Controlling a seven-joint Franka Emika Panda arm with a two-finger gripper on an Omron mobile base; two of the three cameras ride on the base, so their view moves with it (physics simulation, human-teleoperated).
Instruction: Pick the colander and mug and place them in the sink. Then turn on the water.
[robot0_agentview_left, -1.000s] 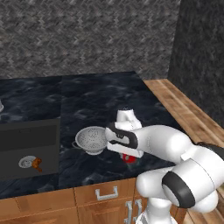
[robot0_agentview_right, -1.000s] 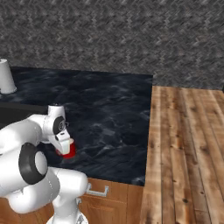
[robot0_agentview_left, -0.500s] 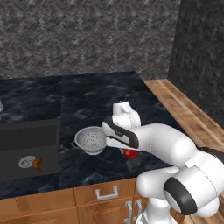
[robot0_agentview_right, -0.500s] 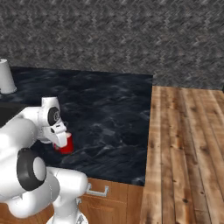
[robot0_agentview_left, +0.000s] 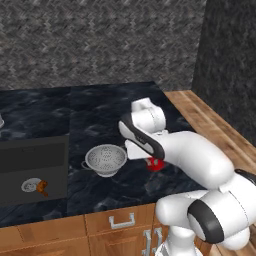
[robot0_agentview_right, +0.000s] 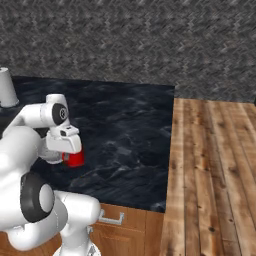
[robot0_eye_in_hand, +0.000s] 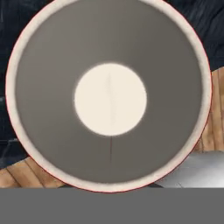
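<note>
The robot's arm (robot0_agentview_left: 195, 160) is glossy white throughout — thick, rounded links that swell like smooth tubes. Where the links meet, dark charcoal bands ring the joints; one such band (robot0_agentview_left: 141, 134) curves along the upper link in the left base view, and a round dark cap (robot0_agentview_right: 35, 197) covers a big joint in the right base view. A smaller grey disc (robot0_agentview_right: 63, 114) marks the wrist joint. The hand (robot0_agentview_right: 64, 142) is a blocky white housing with squared edges — plain, with no cables, screws or lettering to be made out.
</note>
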